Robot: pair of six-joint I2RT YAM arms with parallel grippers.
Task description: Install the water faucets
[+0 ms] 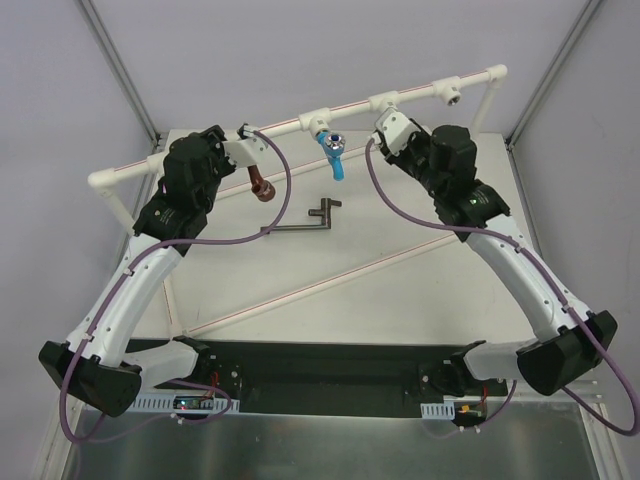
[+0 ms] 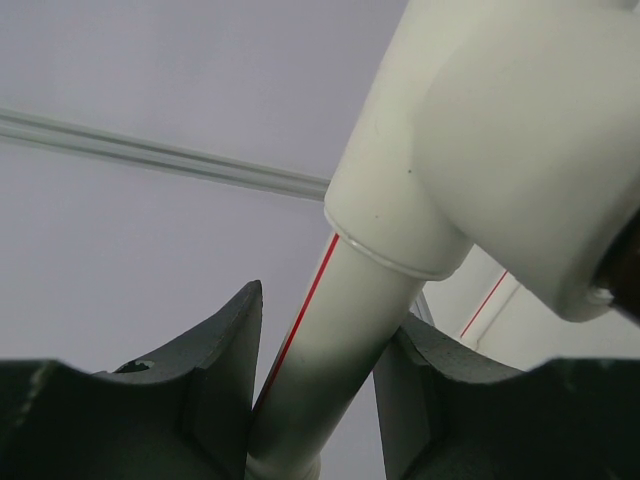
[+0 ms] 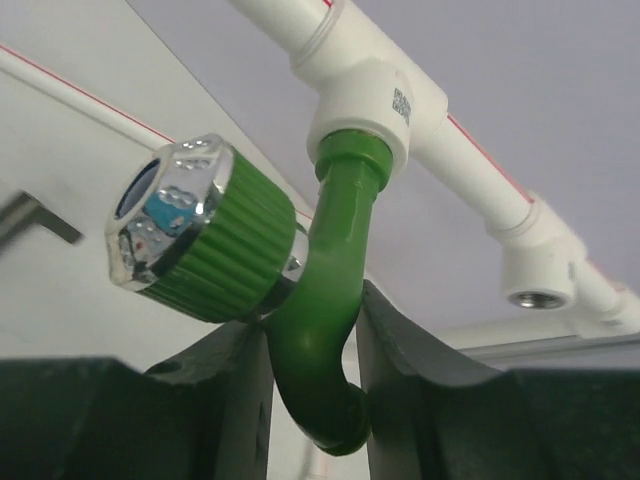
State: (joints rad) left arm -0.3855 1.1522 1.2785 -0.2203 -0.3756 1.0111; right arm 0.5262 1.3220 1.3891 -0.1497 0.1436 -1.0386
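Green curved plastic faucet (image 3: 335,270), clamped by right gripper (image 3: 315,345).
Skewed turning risks cross-threading; left gripper (image 2: 325,335) clamps white pipe (image 2: 345,300).

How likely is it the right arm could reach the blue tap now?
Probably within reach: the blue tap hangs from the pipe close beside the right gripper, nothing between them. But its jaws are closed on the green tap, so it must release first.

You've got a white surface (image 1: 420,300) boxed in by plain pale-grey walls (image 1: 300,50), metal posts (image 1: 120,70) at both back corners.
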